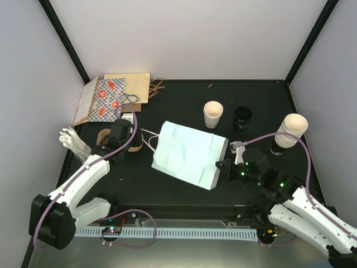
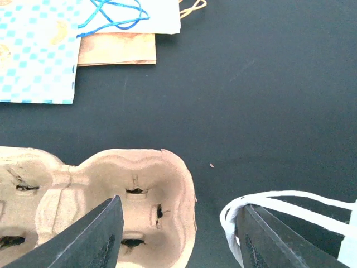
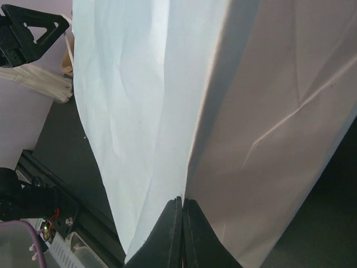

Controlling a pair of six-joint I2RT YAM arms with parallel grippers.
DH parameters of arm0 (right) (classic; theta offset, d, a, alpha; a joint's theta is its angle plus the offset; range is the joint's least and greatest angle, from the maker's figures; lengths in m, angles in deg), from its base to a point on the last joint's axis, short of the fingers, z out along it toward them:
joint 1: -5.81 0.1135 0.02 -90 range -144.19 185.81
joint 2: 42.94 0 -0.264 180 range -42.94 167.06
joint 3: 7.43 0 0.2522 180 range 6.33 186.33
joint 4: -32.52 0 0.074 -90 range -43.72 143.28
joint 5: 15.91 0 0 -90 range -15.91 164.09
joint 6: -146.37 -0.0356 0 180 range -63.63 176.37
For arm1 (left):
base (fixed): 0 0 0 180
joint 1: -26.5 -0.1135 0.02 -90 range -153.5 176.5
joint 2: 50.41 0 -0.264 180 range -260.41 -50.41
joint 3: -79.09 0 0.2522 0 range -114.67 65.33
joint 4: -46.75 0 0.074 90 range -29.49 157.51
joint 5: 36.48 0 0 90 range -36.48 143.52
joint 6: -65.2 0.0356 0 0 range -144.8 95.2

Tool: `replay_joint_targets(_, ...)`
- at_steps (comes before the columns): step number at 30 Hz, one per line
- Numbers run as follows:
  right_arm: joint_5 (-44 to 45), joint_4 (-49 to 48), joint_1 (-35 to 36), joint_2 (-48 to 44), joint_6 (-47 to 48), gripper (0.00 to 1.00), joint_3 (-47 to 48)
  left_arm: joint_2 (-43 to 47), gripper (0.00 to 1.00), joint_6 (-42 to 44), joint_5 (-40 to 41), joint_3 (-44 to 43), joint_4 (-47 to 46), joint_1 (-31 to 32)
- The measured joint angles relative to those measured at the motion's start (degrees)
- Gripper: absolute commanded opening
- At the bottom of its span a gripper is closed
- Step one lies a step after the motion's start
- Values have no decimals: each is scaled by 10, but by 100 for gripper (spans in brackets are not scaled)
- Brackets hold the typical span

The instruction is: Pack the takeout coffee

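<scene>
Pale-blue bag [image 3: 128, 111] pinched by right end effector [image 3: 183, 200], wrist view

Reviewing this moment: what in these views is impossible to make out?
Inside of the light blue paper bag: top view shows only its outside; its paper fills the right wrist view.
Brown cardboard cup carrier: cut off by the left wrist view's left and bottom edges; mostly under the left tool in the top view.
Small black round thing beside the cream-white paper cup: too small in the top view to tell lid from cup.
</scene>
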Motion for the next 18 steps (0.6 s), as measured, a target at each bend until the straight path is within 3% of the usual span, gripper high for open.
replay_joint_targets(13,2,-13,0,-6,-7,1,-1,34,57,-19,-36,0,21,-32)
replay_joint_targets(18,3,-17,0,-6,-8,1,-1,36,46,-23,-60,0,30,-48)
